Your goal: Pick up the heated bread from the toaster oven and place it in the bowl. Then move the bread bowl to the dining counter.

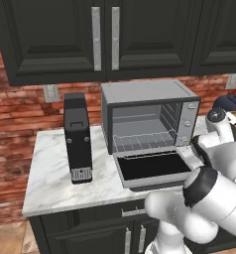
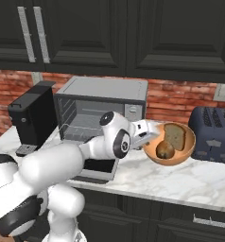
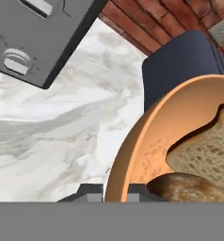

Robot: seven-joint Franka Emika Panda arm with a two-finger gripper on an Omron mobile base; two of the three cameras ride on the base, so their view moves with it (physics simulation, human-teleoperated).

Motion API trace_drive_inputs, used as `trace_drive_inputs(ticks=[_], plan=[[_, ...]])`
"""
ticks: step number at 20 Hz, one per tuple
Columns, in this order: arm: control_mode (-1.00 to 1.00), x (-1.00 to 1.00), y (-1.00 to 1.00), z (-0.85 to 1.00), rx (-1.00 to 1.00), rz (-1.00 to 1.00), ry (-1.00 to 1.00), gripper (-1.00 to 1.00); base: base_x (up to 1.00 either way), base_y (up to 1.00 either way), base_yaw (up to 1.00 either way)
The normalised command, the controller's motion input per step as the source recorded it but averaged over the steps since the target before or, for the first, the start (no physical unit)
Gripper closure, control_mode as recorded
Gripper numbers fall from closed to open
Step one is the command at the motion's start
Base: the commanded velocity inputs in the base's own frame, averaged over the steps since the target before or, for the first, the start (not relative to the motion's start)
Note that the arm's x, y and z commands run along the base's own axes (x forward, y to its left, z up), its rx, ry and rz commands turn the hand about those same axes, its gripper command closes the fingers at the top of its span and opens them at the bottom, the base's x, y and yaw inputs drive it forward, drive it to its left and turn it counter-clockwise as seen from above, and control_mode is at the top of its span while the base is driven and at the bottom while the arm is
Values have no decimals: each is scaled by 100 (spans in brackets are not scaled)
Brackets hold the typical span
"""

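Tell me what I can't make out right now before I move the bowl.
- Bowl underside: right base view, tilted away, so whether it is off the counter is unclear.
- Gripper fingertips: hand view, cut by the bottom edge, either side of the rim.
- Roll: hand view, partly cut off; a bread slice leans behind it.
- Bowl: left base view, partly hidden by the arm and cut off by the right edge.

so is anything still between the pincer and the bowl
No, nothing visible. The pincer is already shut on the rim of the bowl, which hangs tilted above the counter with the roll and a bread slice inside.
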Motion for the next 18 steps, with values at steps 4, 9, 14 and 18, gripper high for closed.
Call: trace_drive_inputs(ticks=[4, 9, 14, 18], plan=[[-100, -44, 100, 100, 0, 23, 9, 100, 0, 0, 0], [-100, -45, 99, 100, 0, 25, 20, 100, 0, 0, 0], [-100, -43, 87, 100, 2, 25, 18, 100, 0, 0, 0], [-100, -48, 61, 84, 0, 19, 1, 100, 0, 0, 0]])
